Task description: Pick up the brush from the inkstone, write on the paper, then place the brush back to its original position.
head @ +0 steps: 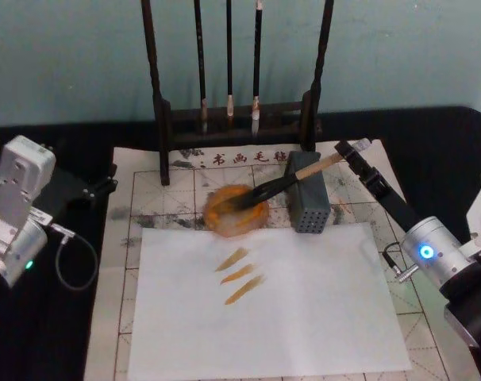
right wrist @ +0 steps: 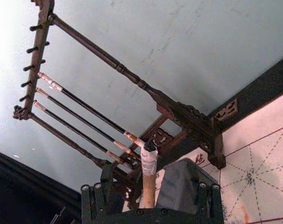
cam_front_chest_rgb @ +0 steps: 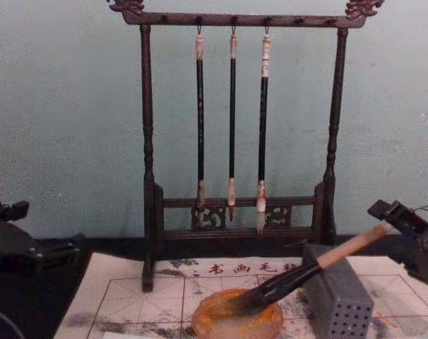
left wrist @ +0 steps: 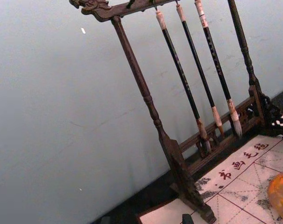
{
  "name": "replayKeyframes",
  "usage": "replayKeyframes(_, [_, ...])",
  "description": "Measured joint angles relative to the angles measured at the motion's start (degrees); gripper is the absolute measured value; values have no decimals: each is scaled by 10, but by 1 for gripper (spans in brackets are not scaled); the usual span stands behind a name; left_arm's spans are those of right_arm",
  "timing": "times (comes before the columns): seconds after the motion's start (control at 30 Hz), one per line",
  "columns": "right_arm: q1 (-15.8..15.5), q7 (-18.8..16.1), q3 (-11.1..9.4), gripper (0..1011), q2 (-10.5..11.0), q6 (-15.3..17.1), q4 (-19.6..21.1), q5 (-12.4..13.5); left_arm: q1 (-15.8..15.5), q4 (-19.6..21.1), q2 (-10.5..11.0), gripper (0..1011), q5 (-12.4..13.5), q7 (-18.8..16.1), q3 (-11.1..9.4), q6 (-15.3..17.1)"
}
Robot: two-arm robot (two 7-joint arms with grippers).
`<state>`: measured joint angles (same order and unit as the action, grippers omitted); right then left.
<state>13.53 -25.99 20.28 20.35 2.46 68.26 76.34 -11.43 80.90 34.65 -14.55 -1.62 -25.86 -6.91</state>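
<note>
The brush (head: 280,184) lies slanted, its dark bristles in the round orange-brown inkstone (head: 222,224) and its wooden handle propped on a grey block (head: 312,208). My right gripper (head: 350,151) sits at the handle's white-wrapped end, open, one finger on each side of it. The right wrist view shows the brush (right wrist: 149,179) standing free between the spread fingers (right wrist: 95,203). The paper (head: 145,198) with red grid lines lies under the inkstone. A plain white sheet (head: 304,317) on it carries three orange-brown strokes. My left gripper (head: 98,189) is parked off the paper's left edge.
A dark wooden brush rack (cam_front_chest_rgb: 147,176) stands behind the paper with three thin black-handled brushes (cam_front_chest_rgb: 232,127) hanging from it. The table around the paper is covered in black cloth (head: 439,151). A pale wall closes the back.
</note>
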Motion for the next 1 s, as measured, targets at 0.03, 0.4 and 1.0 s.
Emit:
replayKeyframes(0.03, [0, 0, 0, 1002, 0, 0, 0, 0, 0, 0, 0, 1001, 0, 0, 0, 0])
replayKeyframes(0.4, [-24, -12, 7, 1002, 39, -22, 37, -42, 0, 0, 0, 1001, 0, 0, 0, 0])
replayKeyframes(1.0, [-67, 53, 1, 1003, 106, -114, 74, -222, 0, 0, 0, 1001, 0, 0, 0, 0])
